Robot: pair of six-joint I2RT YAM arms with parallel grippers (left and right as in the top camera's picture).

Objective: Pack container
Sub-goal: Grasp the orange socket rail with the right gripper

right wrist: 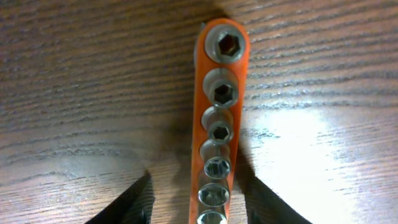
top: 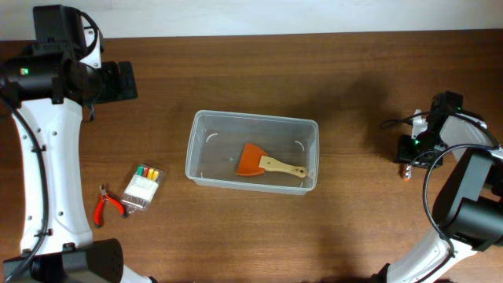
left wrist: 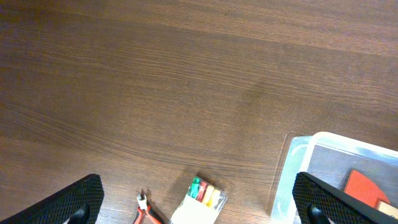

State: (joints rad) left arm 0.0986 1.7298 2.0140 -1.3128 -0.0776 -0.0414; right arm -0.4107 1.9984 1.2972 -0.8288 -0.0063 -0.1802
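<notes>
The clear plastic container [top: 251, 116] sits mid-table and holds an orange scraper with a wooden handle [top: 263, 163]. Its corner also shows in the left wrist view [left wrist: 292, 180], with the scraper [left wrist: 367, 190] inside. My left gripper [top: 118, 81] is open and empty, high above the table's far left; in its wrist view its fingers [left wrist: 199, 205] are spread wide. My right gripper [top: 409, 161] is low at the right edge, open, its fingers [right wrist: 198, 205] on either side of an orange rail of metal sockets [right wrist: 219, 124] lying on the table.
A clear pack of coloured markers [top: 144, 187] and red-handled pliers [top: 106, 206] lie left of the container; both show in the left wrist view, the markers [left wrist: 202, 199] and the pliers [left wrist: 146, 211]. The table is dark wood.
</notes>
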